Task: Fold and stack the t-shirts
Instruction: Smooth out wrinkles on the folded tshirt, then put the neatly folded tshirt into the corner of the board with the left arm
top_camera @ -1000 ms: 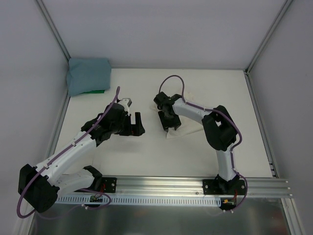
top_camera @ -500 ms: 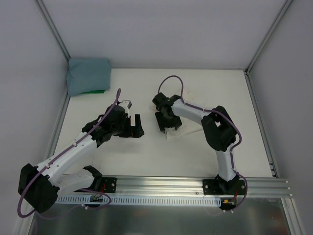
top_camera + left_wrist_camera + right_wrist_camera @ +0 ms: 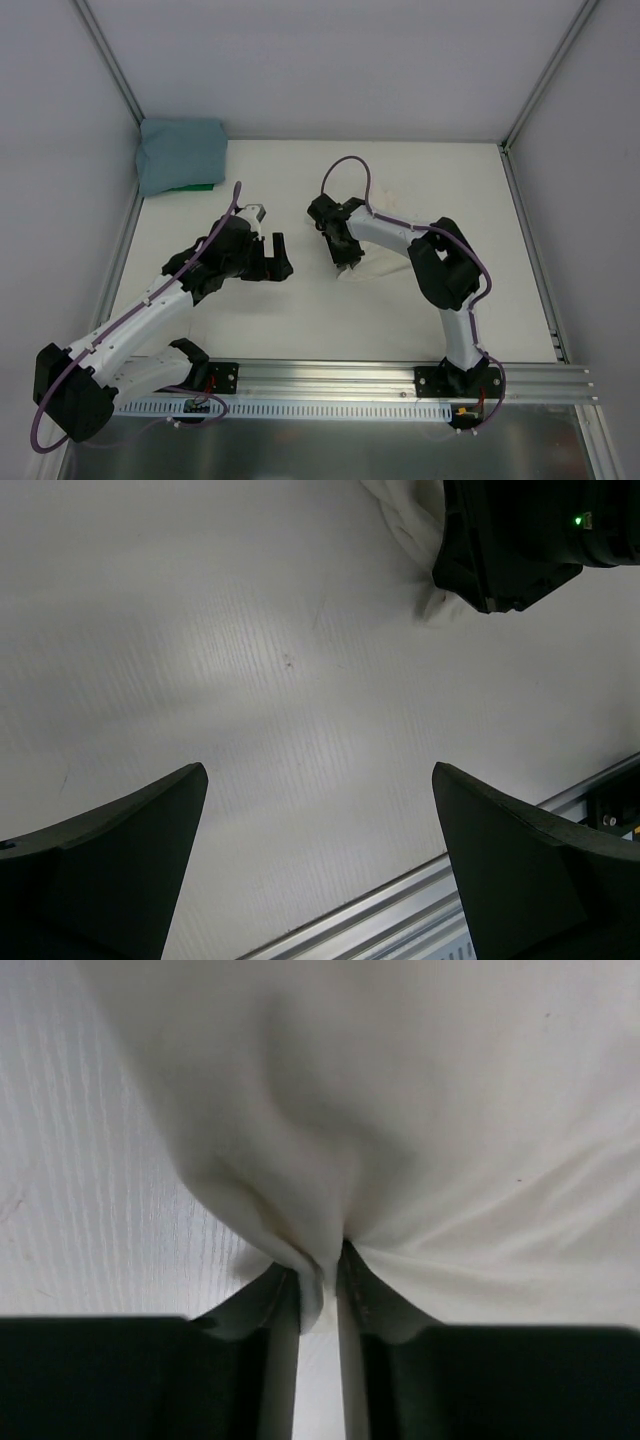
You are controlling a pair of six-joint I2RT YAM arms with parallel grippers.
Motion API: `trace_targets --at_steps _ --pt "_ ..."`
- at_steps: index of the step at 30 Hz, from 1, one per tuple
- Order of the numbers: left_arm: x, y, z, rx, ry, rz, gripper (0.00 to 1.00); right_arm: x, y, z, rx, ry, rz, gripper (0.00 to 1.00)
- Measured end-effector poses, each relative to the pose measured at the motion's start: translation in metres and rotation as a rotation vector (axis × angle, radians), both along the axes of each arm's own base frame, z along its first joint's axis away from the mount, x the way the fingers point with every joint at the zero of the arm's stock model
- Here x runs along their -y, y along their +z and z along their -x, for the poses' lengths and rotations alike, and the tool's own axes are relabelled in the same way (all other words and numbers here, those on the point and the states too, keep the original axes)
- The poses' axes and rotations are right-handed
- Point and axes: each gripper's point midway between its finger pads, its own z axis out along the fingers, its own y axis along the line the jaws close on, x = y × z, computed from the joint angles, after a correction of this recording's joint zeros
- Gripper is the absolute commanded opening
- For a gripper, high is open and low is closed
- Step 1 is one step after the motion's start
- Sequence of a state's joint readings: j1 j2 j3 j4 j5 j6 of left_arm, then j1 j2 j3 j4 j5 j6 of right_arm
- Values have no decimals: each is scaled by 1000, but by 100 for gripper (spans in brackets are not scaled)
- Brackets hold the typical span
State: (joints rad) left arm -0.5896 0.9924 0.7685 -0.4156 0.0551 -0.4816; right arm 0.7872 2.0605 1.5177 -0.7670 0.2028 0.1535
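Observation:
The cream t-shirt (image 3: 375,262) lies bunched mid-table, mostly under my right arm. My right gripper (image 3: 340,250) is shut on a fold of it; in the right wrist view the cloth (image 3: 400,1110) is pinched between the fingers, gripper (image 3: 320,1260). The cream cloth's edge also shows at the top of the left wrist view (image 3: 405,515). The teal-blue t-shirt (image 3: 181,153) lies folded in the far left corner. My left gripper (image 3: 278,256) is open and empty, just left of the right gripper; in its wrist view (image 3: 320,810) only bare table lies between the jaws.
A green object (image 3: 195,187) peeks out under the teal shirt. Wall panels close the left, back and right sides. A metal rail (image 3: 350,375) runs along the table's near edge and shows in the left wrist view (image 3: 440,910).
My right gripper has drawn the cream shirt's fold a little left and toward the back. My left gripper has shifted slightly left, still open.

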Motion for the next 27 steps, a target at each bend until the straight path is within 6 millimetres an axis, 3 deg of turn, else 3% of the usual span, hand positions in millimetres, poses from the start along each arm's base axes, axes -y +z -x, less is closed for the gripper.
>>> trace_targets --at_steps 1,4,11,14,21,27 --pt "0 0 0 1 3 -2 99 0 -1 0 -1 -5 4 8" --pt "-2 -4 0 -4 6 -8 99 1 -1 0 3 -11 8 1" --pt "-1 -8 0 0 6 -5 99 1 -1 0 7 -17 7 1" --pt "2 -20 -2 -8 4 4 99 1 0 1 13 -18 -1 1" --pt "31 -74 -9 -88 2 117 99 -2 4 11 -12 -26 -40 1" --pt "67 -89 -35 -84 12 287 99 -7 22 20 -17 -25 -86 0"
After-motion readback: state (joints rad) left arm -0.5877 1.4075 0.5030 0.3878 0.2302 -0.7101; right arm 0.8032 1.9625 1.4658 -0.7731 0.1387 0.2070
